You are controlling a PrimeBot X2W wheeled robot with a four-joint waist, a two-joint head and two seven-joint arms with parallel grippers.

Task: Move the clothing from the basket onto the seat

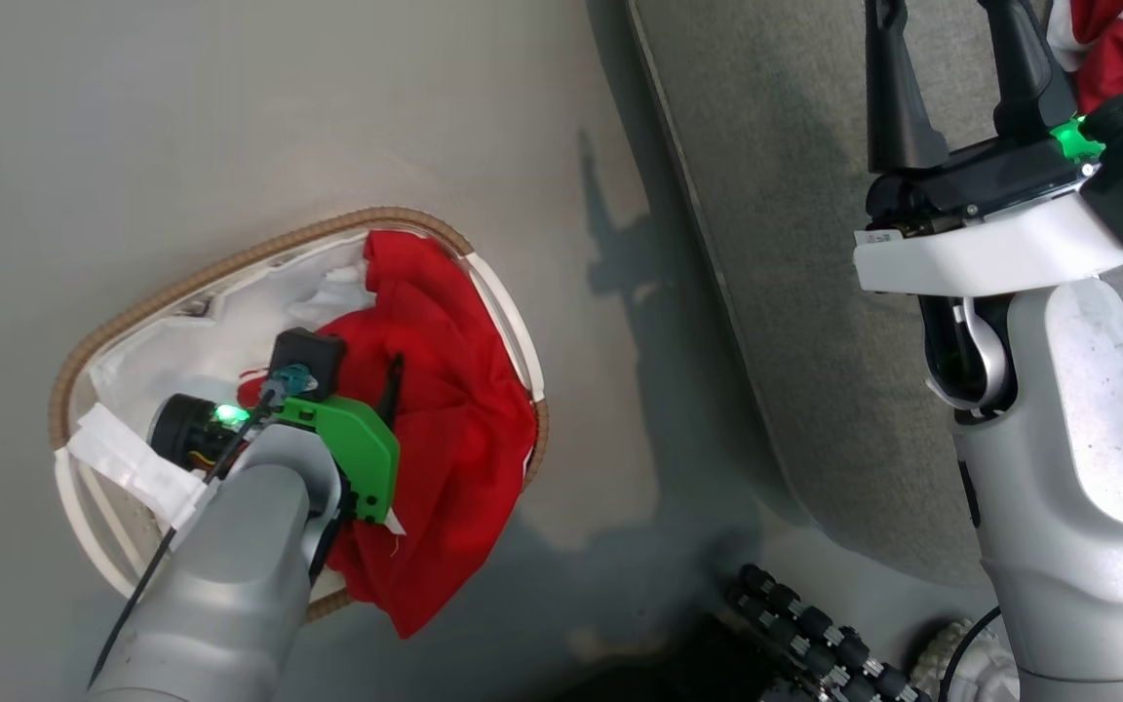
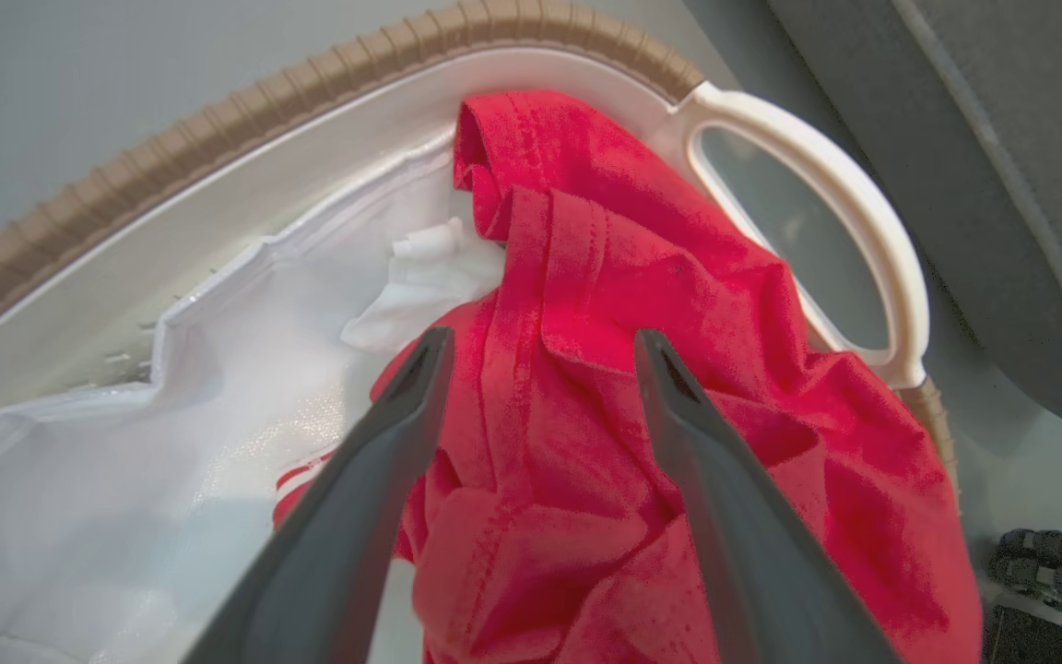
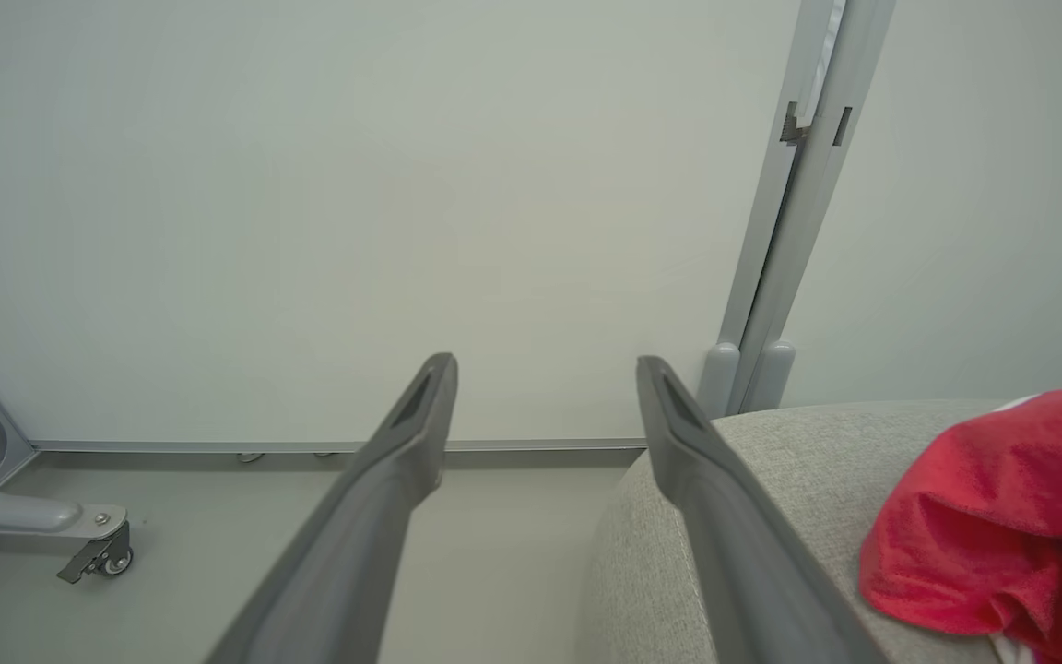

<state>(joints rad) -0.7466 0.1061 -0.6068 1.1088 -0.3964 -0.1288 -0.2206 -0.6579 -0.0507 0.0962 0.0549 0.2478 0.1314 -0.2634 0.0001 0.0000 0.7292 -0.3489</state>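
Observation:
The basket point(image 1: 230, 258) stands on the floor at the left, white with a brown woven rim point(image 2: 218, 129) and a white liner point(image 2: 171, 415). Red clothing point(image 1: 454, 409) fills its right half and hangs over the rim. My left gripper point(image 2: 542, 341) is open, its fingers straddling a fold of that clothing point(image 2: 605, 277); from the head view the left gripper point(image 1: 371, 390) reaches down into the basket. My right gripper point(image 1: 951, 39) is open and holds nothing above the grey seat point(image 1: 815, 244). Another red and white piece of clothing point(image 3: 1001, 516) lies on the seat point(image 3: 771, 461), right of the right gripper point(image 3: 545, 364).
The seat's rounded edge point(image 2: 1001, 138) runs close to the basket's white handle point(image 2: 826, 184). My black-wheeled base point(image 1: 815, 634) is at the bottom. A pale wall, a grey post point(image 3: 789, 231) and a caster foot point(image 3: 98, 553) stand beyond the seat.

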